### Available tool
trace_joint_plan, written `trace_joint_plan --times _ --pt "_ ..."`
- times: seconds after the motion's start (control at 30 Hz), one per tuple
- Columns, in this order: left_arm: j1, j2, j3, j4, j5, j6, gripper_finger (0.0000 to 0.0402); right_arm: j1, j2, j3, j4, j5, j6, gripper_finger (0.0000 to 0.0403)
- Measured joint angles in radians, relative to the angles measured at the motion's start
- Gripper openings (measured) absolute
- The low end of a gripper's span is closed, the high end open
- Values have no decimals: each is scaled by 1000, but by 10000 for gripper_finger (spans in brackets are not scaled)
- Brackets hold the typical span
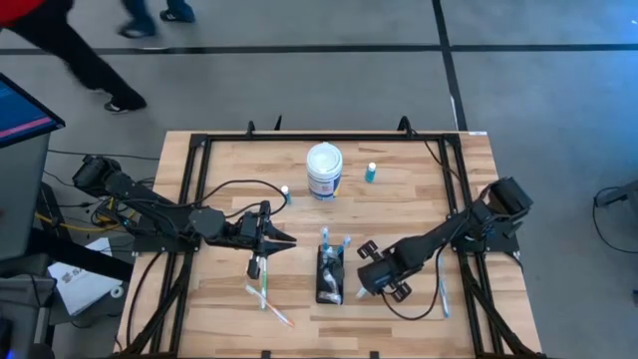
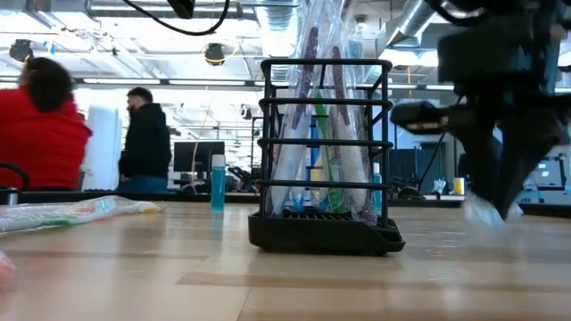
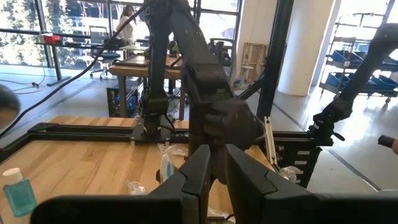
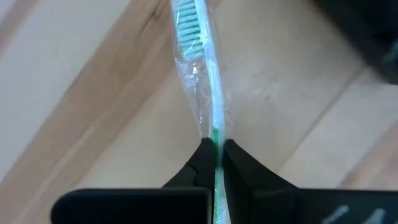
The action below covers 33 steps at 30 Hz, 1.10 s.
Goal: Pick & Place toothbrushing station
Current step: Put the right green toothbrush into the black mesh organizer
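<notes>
The toothbrushing station (image 1: pixel 330 277) is a small black wire rack on a slotted black tray, standing upright on the pale wooden table (image 1: pixel 419 189). In the low view its thin bars (image 2: pixel 323 143) rise as an open cage around several toothbrushes in clear crinkled wrappers. From above, its long axis runs from the table's front edge toward the back, with the brush heads at the far end.

It sits just beside my right gripper (image 4: pixel 215 149), on the side facing the left arm. That gripper's jaws are clamped on the green handle of a wrapped toothbrush (image 4: pixel 208 93), whose green bristles point away from the fingers.

My left gripper (image 3: pixel 216 155) hovers on the station's other side, near it. Its jaws are set narrow, and I see nothing between them.
</notes>
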Motion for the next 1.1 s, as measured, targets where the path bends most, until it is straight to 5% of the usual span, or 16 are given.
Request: trace_joint_plan --times 1.1 --pt "0 0 0 3 0 0 44 54 -300 2 151 226 174 0"
